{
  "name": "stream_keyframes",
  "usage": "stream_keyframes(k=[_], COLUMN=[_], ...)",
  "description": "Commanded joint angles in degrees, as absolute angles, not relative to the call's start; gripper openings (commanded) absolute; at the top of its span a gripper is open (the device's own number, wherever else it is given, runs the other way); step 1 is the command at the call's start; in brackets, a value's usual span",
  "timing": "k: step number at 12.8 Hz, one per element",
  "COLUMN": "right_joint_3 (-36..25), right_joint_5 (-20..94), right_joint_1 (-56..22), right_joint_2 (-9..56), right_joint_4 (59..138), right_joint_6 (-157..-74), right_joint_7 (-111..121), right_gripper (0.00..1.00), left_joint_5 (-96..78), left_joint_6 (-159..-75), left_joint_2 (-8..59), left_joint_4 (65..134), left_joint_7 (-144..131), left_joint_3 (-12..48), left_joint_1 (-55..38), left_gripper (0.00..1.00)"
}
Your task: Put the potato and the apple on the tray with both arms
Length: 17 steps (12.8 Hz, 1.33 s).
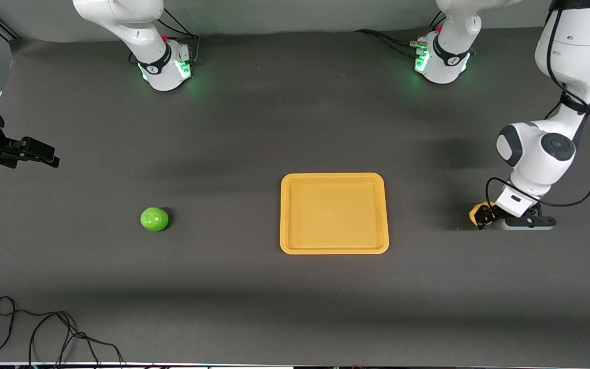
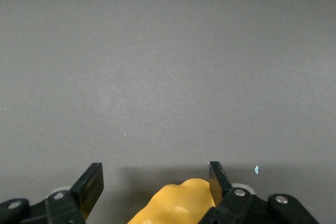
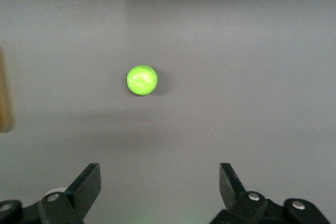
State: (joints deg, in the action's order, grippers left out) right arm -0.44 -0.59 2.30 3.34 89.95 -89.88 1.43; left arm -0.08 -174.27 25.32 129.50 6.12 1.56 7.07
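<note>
- The lumpy bright yellow potato (image 1: pixel 476 212) is mostly hidden in the front view under the left arm's black two-finger gripper (image 1: pixel 485 215); only a sliver shows.
- In the left wrist view the potato (image 2: pixel 176 203) is cut off at the picture's edge, but a gap shows between it and the left finger.
- The right arm's black gripper (image 1: pixel 36 152) shows, but most of its white arm runs out of frame.
- The flat orange-yellow plastic tray (image 3: pixel 4 93) is only an edge strip in the right wrist view.

Even, diffuse overhead light falls on the matte dark bench (image 1: pixel 254 128), casting soft, faint shadows. The apple (image 1: pixel 154 219) carries a small glare spot. All views are sharp, with slight dimming toward the corners.
</note>
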Motion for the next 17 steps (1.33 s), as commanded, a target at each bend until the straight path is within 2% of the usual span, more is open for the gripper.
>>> stream_keyframes(k=[1,3,8,9,11,14,15,16,17], right_joint_3=[-0.1,-0.1,-0.1,-0.1,-0.1,-0.1,-0.1,-0.1,-0.1], right_joint_5=[-0.7,-0.7,-0.7,-0.7,-0.7,-0.7,-0.7,-0.7,-0.7], right_joint_1=[2.6,2.6,2.6,2.6,2.6,2.6,2.6,2.6,2.6], right_joint_2=[4.0,4.0,4.0,4.0,4.0,4.0,4.0,4.0,4.0], right_joint_4=[88.7,88.6,88.7,88.7,88.7,88.7,88.7,88.6,88.7], right_joint_6=[-89.3,-89.3,-89.3,-89.3,-89.4,-89.4,-89.4,-89.3,-89.4], right_joint_7=[2.3,2.3,2.3,2.3,2.3,2.3,2.3,2.3,2.3], right_gripper=[1.00,1.00,1.00,1.00,1.00,1.00,1.00,1.00,1.00], left_joint_5=[-0.5,-0.5,-0.5,-0.5,-0.5,-0.5,-0.5,-0.5,-0.6], left_joint_6=[-176.7,-176.8,-176.8,-176.8,-176.8,-176.7,-176.8,-176.8,-176.7], left_joint_2=[24.3,24.3,24.3,24.3,24.3,24.9,25.5,25.8,25.8], left_joint_4=[132.4,132.8,132.7,132.7,132.5,132.1,131.6,131.1,130.8], left_joint_7=[6.7,6.0,5.9,5.9,5.9,6.1,6.0,6.1,6.1], left_joint_3=[1.9,1.9,1.9,1.9,1.9,1.9,1.9,1.9,1.9], left_joint_1=[7.5,7.2,7.2,7.2,7.2,7.1,6.9,7.3,7.5], left_gripper=[0.91,0.88,0.48,0.44,0.46,0.55,0.68,0.74,0.76])
